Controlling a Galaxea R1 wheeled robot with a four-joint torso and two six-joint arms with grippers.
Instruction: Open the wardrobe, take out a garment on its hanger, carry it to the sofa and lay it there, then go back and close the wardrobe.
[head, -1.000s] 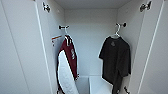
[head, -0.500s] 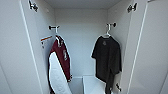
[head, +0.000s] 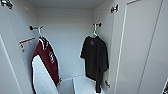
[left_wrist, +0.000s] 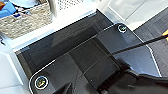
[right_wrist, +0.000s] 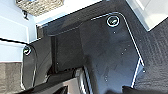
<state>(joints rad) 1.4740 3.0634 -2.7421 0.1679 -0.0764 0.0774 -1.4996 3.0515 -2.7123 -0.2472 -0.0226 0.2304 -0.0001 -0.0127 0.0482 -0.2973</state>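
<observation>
The wardrobe (head: 140, 50) stands open, giving access to the garment (head: 94, 60), which hangs at right on its hanger (head: 94, 33). A maroon jacket (head: 47, 60) hangs at left. Both grippers are open.

No wording can be read anywhere. A white sheet with an orange band (head: 26, 43) is stuck on the wardrobe (head: 65, 37) inner left wall, its marks too blurred to make out. The maroon jacket (head: 47, 58) carries a round pale emblem on its side, lettering illegible. The black garment (head: 95, 57) shows a faint mark near the collar, also unreadable.
</observation>
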